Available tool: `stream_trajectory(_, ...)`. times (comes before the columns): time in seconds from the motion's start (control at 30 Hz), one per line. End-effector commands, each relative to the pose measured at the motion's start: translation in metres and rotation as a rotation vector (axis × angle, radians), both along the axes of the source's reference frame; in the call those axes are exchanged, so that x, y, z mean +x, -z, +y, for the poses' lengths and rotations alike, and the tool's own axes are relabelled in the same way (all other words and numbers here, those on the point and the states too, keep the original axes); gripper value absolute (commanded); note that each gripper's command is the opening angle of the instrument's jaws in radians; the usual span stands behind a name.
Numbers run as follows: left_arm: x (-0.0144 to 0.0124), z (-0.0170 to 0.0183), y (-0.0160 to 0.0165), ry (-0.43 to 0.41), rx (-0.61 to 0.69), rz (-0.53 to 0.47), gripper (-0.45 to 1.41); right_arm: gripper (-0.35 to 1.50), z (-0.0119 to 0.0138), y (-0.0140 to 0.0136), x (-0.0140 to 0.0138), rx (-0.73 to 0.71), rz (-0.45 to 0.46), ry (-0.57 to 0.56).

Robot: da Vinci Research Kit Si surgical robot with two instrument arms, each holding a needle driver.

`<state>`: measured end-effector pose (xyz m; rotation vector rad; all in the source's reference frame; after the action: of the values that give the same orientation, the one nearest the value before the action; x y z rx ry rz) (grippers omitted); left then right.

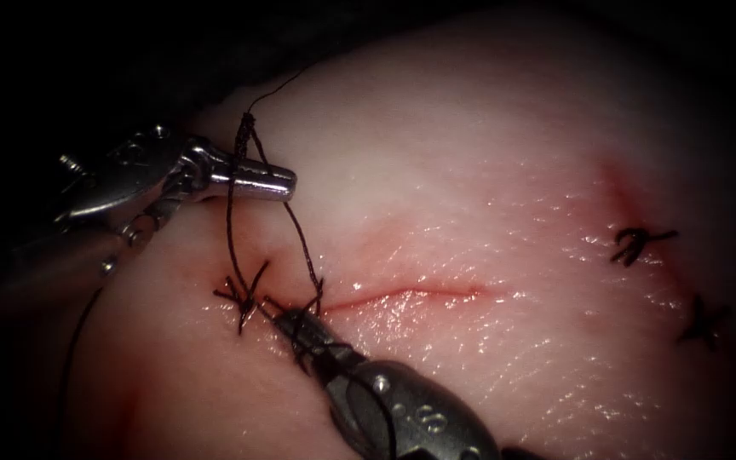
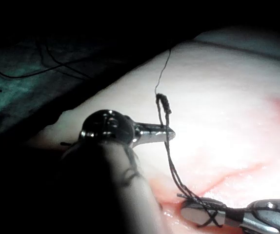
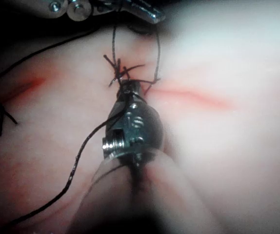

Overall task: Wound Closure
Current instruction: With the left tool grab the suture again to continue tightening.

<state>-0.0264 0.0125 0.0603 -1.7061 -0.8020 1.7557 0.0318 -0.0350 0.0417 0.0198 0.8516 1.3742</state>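
Right tool [image 1: 296, 324] sits nearest, tip at the left end of the cut [image 1: 402, 296] beside a knot [image 1: 244, 294], jaws pinched on thread [image 1: 300, 238]. Left tool [image 1: 276, 184] pressed shut on the same strand higher up. Thread is limp, thin and slippery (grab clear of knots). Tissue [image 1: 487, 187] soft.

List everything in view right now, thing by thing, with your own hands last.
tissue: one, pale pink, spans the endoscope view.
cut: one, red line, mid tissue, open to the right of the knot.
thread: one black strand, looped over the left hand, two legs running down to the cut's left end.
knot: one, black, cut's left end, short ends sticking out.
finished stitches: two, black, far right.
red fluid: faint smear, far right.
left hand: silver, shut, thread around it.
right hand: silver, at the knot, thread wrapped around it.
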Motion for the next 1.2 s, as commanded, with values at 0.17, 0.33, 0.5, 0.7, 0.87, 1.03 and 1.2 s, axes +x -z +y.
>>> stream_trajectory(0.17,-0.0002,0.0032,-0.0006,0.032,-0.088,0.015,-0.45,-0.35,0.0006,0.0002,0.0013,-0.003,0.005,0.0)
stream_trajectory(0.33,-0.0005,0.0055,-0.0018,0.066,-0.126,0.072,-0.45,-0.35,0.0004,0.0012,0.0014,0.01,0.002,0.005)
stream_trajectory(0.5,-0.001,0.0074,-0.0035,0.098,-0.181,0.076,-0.45,-0.35,0.0007,0.0028,0.0012,0.033,0.004,0.013)
stream_trajectory(0.7,-0.001,0.01,-0.0057,0.109,-0.201,0.087,-0.45,-0.35,0.0009,0.0044,0.0006,0.054,0.015,0.011)
stream_trajectory(0.87,-0.0007,0.0109,-0.0078,0.128,-0.233,0.12,-0.45,-0.35,0.0003,0.0042,0.0007,0.1,0.018,0.004)
stream_trajectory(1.03,-0.0003,0.0106,-0.01,0.118,-0.259,0.137,-0.45,-0.35,0.0,0.004,0.0007,0.139,0.028,-0.011)
stream_trajectory(1.2,0.0004,0.0107,-0.0117,0.106,-0.272,0.145,-0.45,-0.35,0.0001,0.0039,0.0008,0.145,0.027,-0.017)
